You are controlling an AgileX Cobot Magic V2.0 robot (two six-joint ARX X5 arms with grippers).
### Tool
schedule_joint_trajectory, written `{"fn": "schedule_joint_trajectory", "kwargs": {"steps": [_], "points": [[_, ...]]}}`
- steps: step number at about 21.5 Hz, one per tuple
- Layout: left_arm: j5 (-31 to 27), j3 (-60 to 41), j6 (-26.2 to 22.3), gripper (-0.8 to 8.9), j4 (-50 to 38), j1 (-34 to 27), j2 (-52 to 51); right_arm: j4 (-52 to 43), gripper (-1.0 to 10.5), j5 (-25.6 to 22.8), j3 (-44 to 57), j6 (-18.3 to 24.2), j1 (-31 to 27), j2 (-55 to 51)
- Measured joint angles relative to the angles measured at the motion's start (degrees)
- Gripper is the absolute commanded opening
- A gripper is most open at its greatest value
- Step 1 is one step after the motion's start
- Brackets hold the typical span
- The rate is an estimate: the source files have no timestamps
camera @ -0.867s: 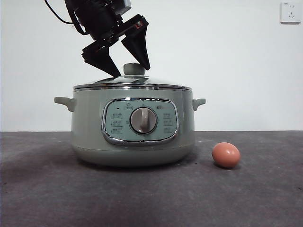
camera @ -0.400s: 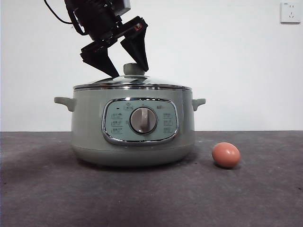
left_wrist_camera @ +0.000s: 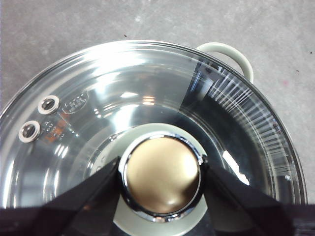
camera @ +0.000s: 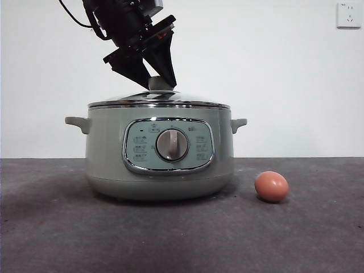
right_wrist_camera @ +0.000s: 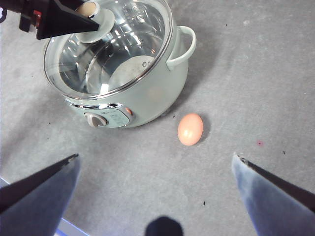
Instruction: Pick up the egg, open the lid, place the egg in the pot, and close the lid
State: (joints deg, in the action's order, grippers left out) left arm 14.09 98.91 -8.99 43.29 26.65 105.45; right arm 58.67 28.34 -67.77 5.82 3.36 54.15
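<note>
Your left hand [camera: 152,79] is coming in from the upper left of the front view, its jaws pressing against both sides of the knob [left_wrist_camera: 161,176] of the lid [left_wrist_camera: 147,113], so it is gripping the knob. The lid is sitting flat on the pot [camera: 159,151], which is standing at the centre of the bench [camera: 182,233]. The egg [camera: 271,186] is lying on the bench at the lower right, just beside the pot and apart from it. Your right hand [right_wrist_camera: 157,167] is hanging high above the bench, jaws spread wide and holding nothing.
</note>
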Motion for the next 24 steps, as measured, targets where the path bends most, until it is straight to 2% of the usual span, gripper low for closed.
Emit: {"fn": "schedule_joint_trajectory", "kwargs": {"steps": [2,13,20,24], "points": [[-0.04,0.07,0.00,-0.16,0.13,0.00,0.00,0.02,6.6,0.02,0.00,0.00,0.00,0.00],[-0.09,1.36,0.00,-0.09,1.44,0.00,-0.02,0.02,6.6,0.00,0.00,0.00,0.00,0.00],[0.39,12.76,0.02,-0.08,6.73,-0.17,-0.04,0.02,6.6,0.02,0.00,0.00,0.00,0.04],[0.57,15.76,0.00,-0.08,8.96,-3.17,-3.23,-0.02,6.6,0.00,-0.02,0.00,0.00,1.46]]}}
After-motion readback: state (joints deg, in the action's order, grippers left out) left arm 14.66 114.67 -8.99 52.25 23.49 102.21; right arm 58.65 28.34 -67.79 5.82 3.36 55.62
